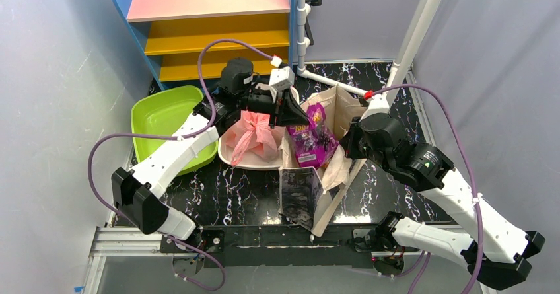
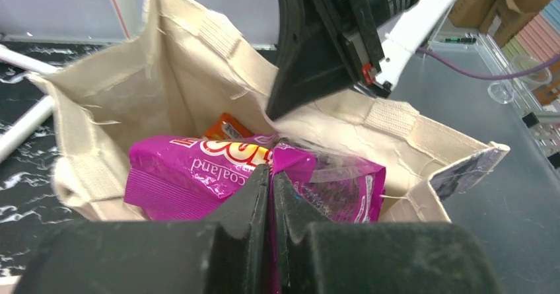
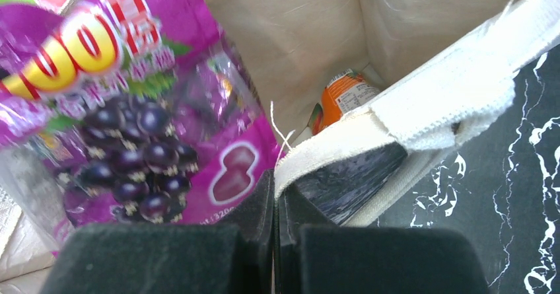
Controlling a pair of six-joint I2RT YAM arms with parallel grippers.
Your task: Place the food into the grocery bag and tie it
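Note:
The pink plastic grocery bag [image 1: 254, 135] sits bunched at its top in a white bowl [image 1: 245, 162], left of my left gripper. The fruit and vegetables are not in view. My left gripper [image 1: 300, 117] [image 2: 271, 172] is shut on the top edge of a purple grape snack packet [image 1: 314, 139] [image 2: 185, 175] [image 3: 132, 109] and holds it in the mouth of a beige canvas tote [image 1: 343, 102] [image 2: 178, 63] [image 3: 297, 30]. My right gripper [image 1: 347, 145] [image 3: 274, 178] is shut on the tote's rim. An orange packet [image 2: 224, 127] [image 3: 343, 92] lies at the tote's bottom.
A lime green tub [image 1: 165, 119] stands left of the bowl. A coloured shelf unit [image 1: 211, 23] stands at the back. White pipe posts [image 1: 416, 30] rise behind the tote. The tote's dark printed panel [image 1: 298, 191] faces the near edge.

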